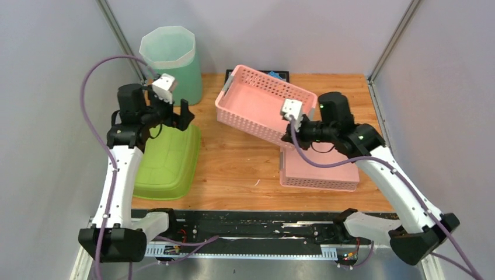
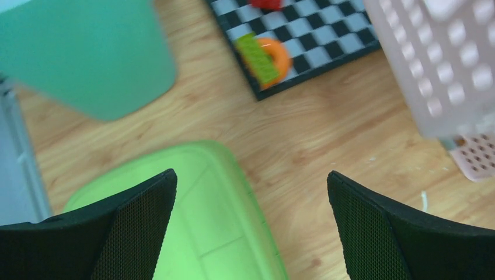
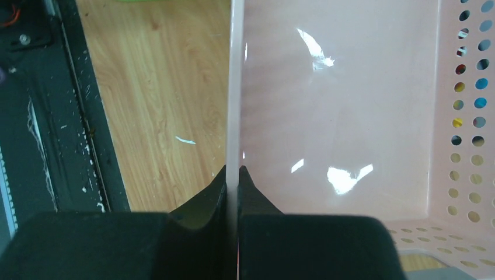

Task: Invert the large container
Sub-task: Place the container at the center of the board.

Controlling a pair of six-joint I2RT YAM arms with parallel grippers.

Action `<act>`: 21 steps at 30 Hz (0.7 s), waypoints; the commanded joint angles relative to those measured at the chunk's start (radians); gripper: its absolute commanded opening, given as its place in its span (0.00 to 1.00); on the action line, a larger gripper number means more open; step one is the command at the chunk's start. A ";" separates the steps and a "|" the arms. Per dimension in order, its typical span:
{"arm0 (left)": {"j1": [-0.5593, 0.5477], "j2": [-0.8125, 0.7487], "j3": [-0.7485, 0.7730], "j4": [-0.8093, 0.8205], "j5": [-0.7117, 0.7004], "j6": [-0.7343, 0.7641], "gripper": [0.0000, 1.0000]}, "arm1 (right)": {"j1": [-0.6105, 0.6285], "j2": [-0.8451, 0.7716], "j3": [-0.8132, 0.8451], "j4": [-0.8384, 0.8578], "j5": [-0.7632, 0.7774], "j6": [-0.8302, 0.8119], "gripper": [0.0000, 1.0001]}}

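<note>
The large pink perforated basket [image 1: 262, 102] is lifted off the table and tilted, its open side facing up and to the left. My right gripper [image 1: 288, 135] is shut on its near right wall; in the right wrist view the fingers [image 3: 232, 175] pinch the thin wall edge, with the basket's smooth inside [image 3: 338, 105] to the right. The basket's corner also shows in the left wrist view [image 2: 432, 64]. My left gripper [image 1: 185, 114] is open and empty, hovering above the far end of an overturned lime green tub [image 1: 169, 163]; its jaws [image 2: 251, 173] stand wide apart.
A second pink basket [image 1: 318, 172] lies upside down under the right arm. A tall teal bin [image 1: 172, 64] stands at the back left. A checkered board [image 2: 327, 41] with an orange ring and green brick [image 2: 265, 57] lies behind the lifted basket. The lime tub shows below the left jaws [image 2: 204, 221].
</note>
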 commanded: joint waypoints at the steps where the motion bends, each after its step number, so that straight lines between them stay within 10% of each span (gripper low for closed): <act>1: 0.217 -0.069 -0.042 0.004 0.115 -0.028 1.00 | 0.163 0.084 0.015 0.022 0.105 -0.102 0.02; 21: 0.374 -0.139 -0.199 0.094 0.240 -0.025 1.00 | 0.391 0.322 -0.240 0.337 0.162 -0.043 0.03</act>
